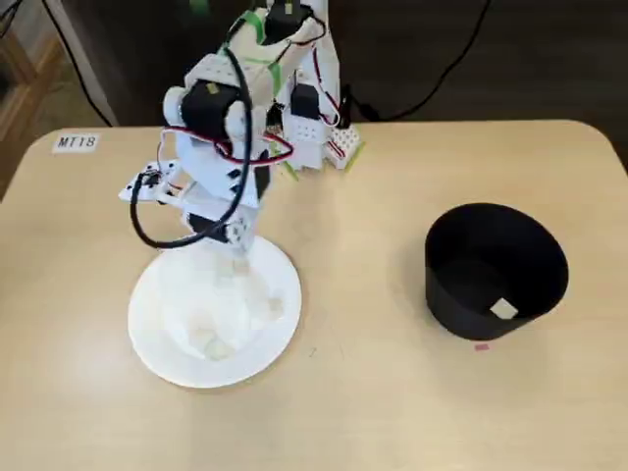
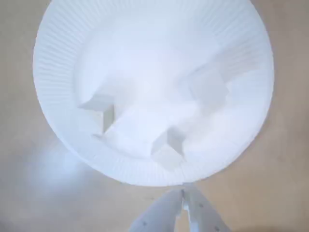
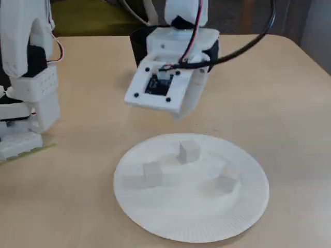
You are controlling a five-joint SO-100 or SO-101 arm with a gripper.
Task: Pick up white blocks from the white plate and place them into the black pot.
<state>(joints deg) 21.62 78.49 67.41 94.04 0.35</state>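
The white plate (image 1: 157,343) lies on the left of the table in a fixed view. Three white blocks rest on it, spread apart: one (image 3: 189,151) at the back, one (image 3: 153,173) at the left, one (image 3: 226,183) at the right. The wrist view shows them too (image 2: 169,147). My gripper (image 2: 183,203) hangs shut and empty a little above the plate's rim (image 3: 181,112), clear of the blocks. The black pot (image 1: 496,270) stands at the right with one white block (image 1: 503,309) on its floor. In another fixed view the arm hides most of the pot (image 3: 136,49).
The arm's white base (image 1: 309,118) stands at the table's back edge, with red and black cables looping around the arm. A small pink mark (image 1: 481,345) lies in front of the pot. A white label (image 1: 77,142) sits at the back left corner.
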